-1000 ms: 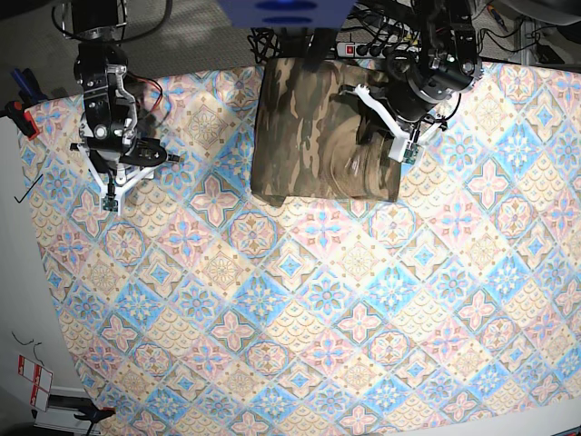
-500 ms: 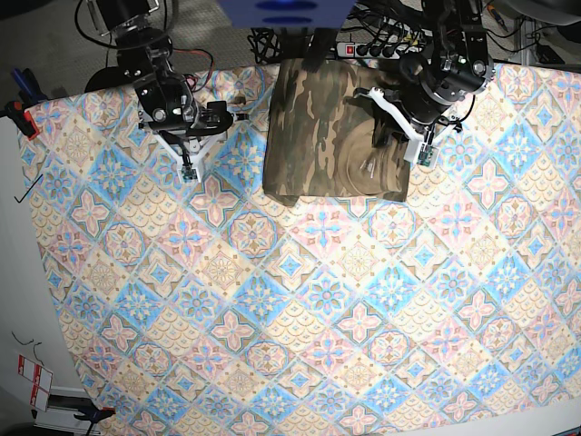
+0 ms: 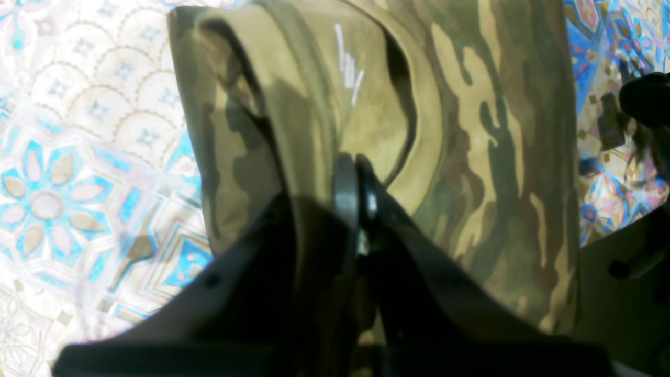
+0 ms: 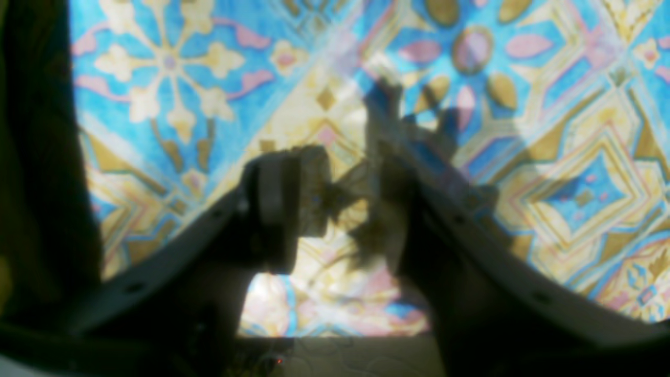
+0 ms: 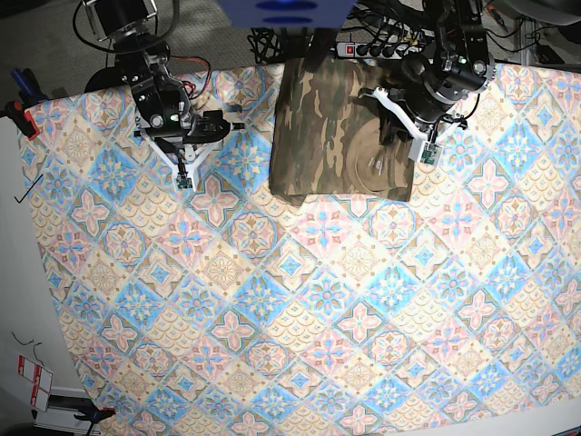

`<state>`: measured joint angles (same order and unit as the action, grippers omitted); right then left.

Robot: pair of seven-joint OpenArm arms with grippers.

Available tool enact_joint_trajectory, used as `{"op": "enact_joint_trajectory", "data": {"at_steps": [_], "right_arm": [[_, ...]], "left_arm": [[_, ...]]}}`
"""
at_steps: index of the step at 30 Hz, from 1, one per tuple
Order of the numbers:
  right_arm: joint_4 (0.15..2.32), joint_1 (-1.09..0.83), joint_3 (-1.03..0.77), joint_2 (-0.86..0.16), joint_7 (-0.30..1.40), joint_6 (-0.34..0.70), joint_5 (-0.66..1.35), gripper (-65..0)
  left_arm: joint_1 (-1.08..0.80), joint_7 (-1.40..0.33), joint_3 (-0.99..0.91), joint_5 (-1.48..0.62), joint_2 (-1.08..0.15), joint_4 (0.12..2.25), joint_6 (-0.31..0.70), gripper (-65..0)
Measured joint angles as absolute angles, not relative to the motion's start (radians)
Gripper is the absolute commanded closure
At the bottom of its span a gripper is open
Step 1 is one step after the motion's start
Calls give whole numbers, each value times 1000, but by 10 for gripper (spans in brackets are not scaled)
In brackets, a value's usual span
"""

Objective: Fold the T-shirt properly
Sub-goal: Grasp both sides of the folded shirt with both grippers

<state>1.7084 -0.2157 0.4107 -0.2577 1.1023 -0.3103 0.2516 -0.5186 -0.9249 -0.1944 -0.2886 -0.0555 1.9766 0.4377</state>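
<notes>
Left end effector [image 3: 357, 173] pinched together over T-shirt [image 5: 340, 127], grip unclear; right end effector [image 4: 348, 204] parted, blurred, empty.

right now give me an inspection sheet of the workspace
surface: tile-patterned tablecloth covers the table, lying mostly flat
job's things: camouflage T-shirt folded into a rectangle at the far edge, collar area showing near the left gripper
clutter: nothing seen on the cloth
grippers: left gripper shut, its fingers over the T-shirt by the collar; right gripper part open, holding nothing, above bare cloth
cables: power strip and a tangle of wires behind the T-shirt
surroundings: red-handled clamp at the cloth's left corner
</notes>
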Motion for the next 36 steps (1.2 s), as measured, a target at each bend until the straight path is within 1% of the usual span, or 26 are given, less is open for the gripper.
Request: {"op": "enact_joint_trajectory", "data": {"at_steps": [6, 7, 10, 13, 19, 22, 24, 25, 26, 27, 30, 31, 34, 35, 36], "right_arm": [[1708, -216, 411, -258, 1102, -310, 255, -246], [1708, -216, 411, -258, 1103, -310, 255, -246], [1708, -215, 411, -257, 1103, -310, 255, -246], [1708, -216, 411, -259, 1103, -310, 255, -246], [1708, -216, 411, -264, 1103, -310, 255, -246], [1708, -216, 411, -276, 1101, -305, 258, -246], [1708, -216, 411, -289, 1103, -307, 257, -246], [1708, -216, 410, -292, 1102, -310, 245, -246], [1711, -216, 408, -292, 1102, -311, 244, -246], [1721, -216, 409, -292, 1103, -311, 244, -246], [1789, -222, 417, -289, 1108, -310, 255, -238], [1815, -222, 419, -287, 1107, -309, 256, -224], [1885, -219, 419, -289, 1107, -305, 258, -135], [1892, -228, 419, -290, 1107, -309, 251, -122], [1896, -237, 419, -292, 1106, -311, 250, -121]], "left_arm": [[-519, -924, -243, -282, -59, 1977, 436, -322], [-519, -924, -246, -282, -59, 1977, 434, -355], [-522, -924, -261, -286, -58, 1977, 437, -420], [-522, -926, -317, -288, -57, 1982, 441, -450], [-522, -924, -551, -292, -59, 2020, 441, -450], [-538, -916, -581, -289, -59, 2007, 438, -448], [-546, -912, -572, -294, -57, 1972, 454, -418], [-543, -913, -570, -293, -49, 1946, 450, -382], [-532, -894, -564, -286, -47, 1914, 449, -327], [-518, -870, -558, -283, -48, 1876, 445, -258], [-467, -820, -526, -279, -57, 1776, 442, -19], [-451, -817, -517, -281, -56, 1752, 442, 0], [-414, -810, -512, -238, -51, 1714, 445, 0], [-407, -807, -512, -225, -50, 1710, 445, 0], [-407, -802, -513, -218, -50, 1708, 442, 0]]}}
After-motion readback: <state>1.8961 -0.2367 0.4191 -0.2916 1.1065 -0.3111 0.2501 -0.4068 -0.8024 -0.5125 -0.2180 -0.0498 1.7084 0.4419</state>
